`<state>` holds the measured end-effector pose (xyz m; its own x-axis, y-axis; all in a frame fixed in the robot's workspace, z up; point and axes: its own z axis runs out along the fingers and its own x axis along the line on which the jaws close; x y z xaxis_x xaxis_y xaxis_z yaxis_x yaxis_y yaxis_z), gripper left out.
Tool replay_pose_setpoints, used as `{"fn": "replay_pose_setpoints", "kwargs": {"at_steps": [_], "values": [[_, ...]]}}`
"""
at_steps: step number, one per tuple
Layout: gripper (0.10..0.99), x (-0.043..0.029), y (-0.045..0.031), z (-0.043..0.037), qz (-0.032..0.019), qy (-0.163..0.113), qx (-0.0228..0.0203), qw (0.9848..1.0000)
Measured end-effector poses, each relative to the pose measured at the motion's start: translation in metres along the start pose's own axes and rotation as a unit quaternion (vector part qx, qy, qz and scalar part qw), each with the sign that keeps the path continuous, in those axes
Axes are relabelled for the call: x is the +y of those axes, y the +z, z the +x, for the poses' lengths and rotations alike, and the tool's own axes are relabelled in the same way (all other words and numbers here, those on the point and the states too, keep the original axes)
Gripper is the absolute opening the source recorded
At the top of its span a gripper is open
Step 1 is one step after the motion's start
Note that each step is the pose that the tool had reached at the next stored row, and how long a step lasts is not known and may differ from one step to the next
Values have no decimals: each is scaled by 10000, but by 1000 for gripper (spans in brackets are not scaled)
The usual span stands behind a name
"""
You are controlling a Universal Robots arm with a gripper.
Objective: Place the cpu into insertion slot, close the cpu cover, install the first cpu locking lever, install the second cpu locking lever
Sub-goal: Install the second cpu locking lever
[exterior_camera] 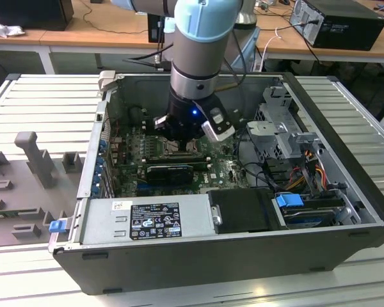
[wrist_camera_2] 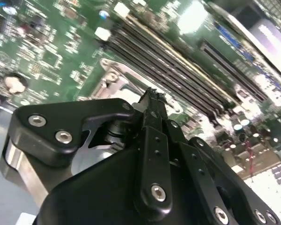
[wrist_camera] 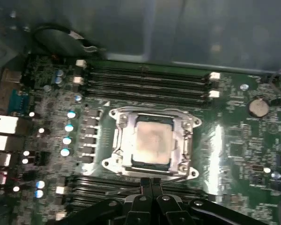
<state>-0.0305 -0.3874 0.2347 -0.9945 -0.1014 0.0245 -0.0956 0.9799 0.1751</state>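
Note:
In the first wrist view the cpu (wrist_camera: 153, 140) lies flat in the insertion slot (wrist_camera: 110, 162), silvery top up. The cpu cover (wrist_camera: 123, 140) is down around it as a metal frame, the chip showing through its window. My gripper (wrist_camera: 150, 182) hangs just off the socket's edge with its black fingers pressed together and nothing between them. A thin metal lever (wrist_camera: 180, 176) runs along that same edge. In the second wrist view the fingertips (wrist_camera_2: 152, 96) sit close above a corner of the socket frame (wrist_camera_2: 113, 80). In the exterior view my gripper (exterior_camera: 179, 142) is low inside the open computer case (exterior_camera: 198, 256).
Black memory slots (wrist_camera: 150, 79) flank the socket on both sides. A black graphics card (exterior_camera: 171, 173) lies just in front of the socket. The power supply (exterior_camera: 147, 217), a drive cage (exterior_camera: 281, 121) and loose cables (exterior_camera: 307, 160) crowd the case. Grey fixtures (exterior_camera: 32, 153) stand at the exterior view's left.

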Motion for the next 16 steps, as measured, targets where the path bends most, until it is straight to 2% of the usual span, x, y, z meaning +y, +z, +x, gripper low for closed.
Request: {"fn": "replay_pose_setpoints", "kwargs": {"at_steps": [3,9,11,12,16], "values": [[106,-8,31,163,-12,1,-1,10000],[106,-32,136,172,-76,-2,-7,10000],[106,-45,192,172,-95,-3,-9,10000],[106,-68,210,185,-117,-4,-11,9999],[106,-146,220,281,-297,-11,-28,9996]]}}
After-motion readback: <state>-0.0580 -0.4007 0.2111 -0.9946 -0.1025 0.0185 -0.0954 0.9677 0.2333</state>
